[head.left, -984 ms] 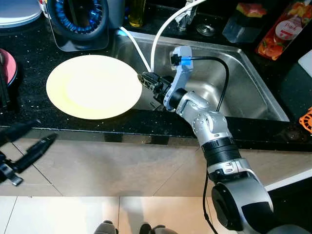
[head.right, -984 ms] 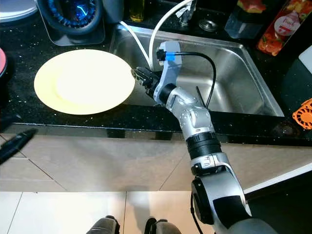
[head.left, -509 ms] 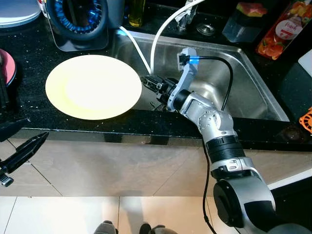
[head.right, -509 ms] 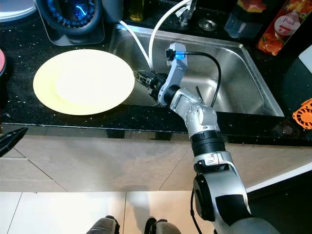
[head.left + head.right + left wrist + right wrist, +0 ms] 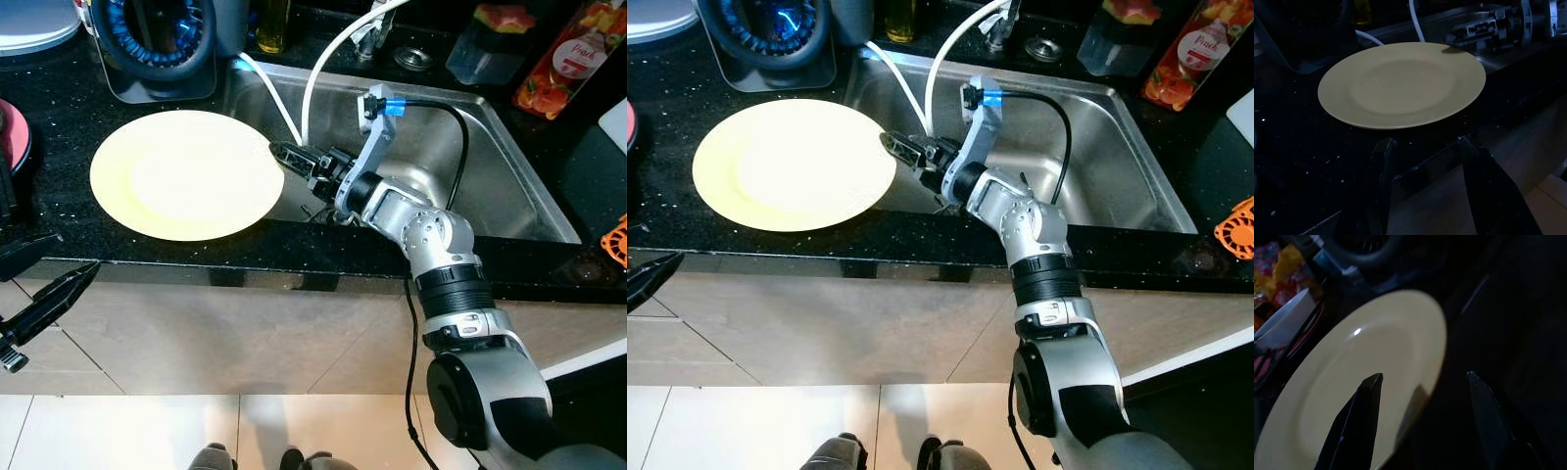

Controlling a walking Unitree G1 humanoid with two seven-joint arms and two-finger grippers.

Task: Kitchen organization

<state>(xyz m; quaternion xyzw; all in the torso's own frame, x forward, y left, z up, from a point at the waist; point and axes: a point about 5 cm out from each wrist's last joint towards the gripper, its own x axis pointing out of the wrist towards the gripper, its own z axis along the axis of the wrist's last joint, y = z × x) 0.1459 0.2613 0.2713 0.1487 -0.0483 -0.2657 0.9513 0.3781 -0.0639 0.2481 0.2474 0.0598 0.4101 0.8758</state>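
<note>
— Black stone counter [image 5: 59, 211] with white flecks runs along in front of me, and a steel sink [image 5: 490, 166] is set into it on the right. What else do you want to know?

— Where is the plate?

— It is a pale yellow plate [image 5: 186, 173], lying flat on the counter just left of the sink, its right rim close to the sink's edge. Behind it stands a dark appliance with a blue glow [image 5: 162, 39], and two white hoses [image 5: 313, 73] curve down into the sink.

— And your right gripper?

— My right gripper [image 5: 284, 157] reaches across the front corner of the sink to the plate's right rim. Its two black fingers [image 5: 1359, 421] stand spread apart, one over the yellow surface and one over the dark counter beside the rim. They hold nothing.

— Is it touching the plate?

— I cannot tell; one finger casts a shadow on the rim, so it is close.

— The left one?

— My left gripper [image 5: 1425, 181] hangs low before the counter's front edge, over the tiled floor [image 5: 196, 343], fingers parted and empty, pointing toward the plate.
</note>
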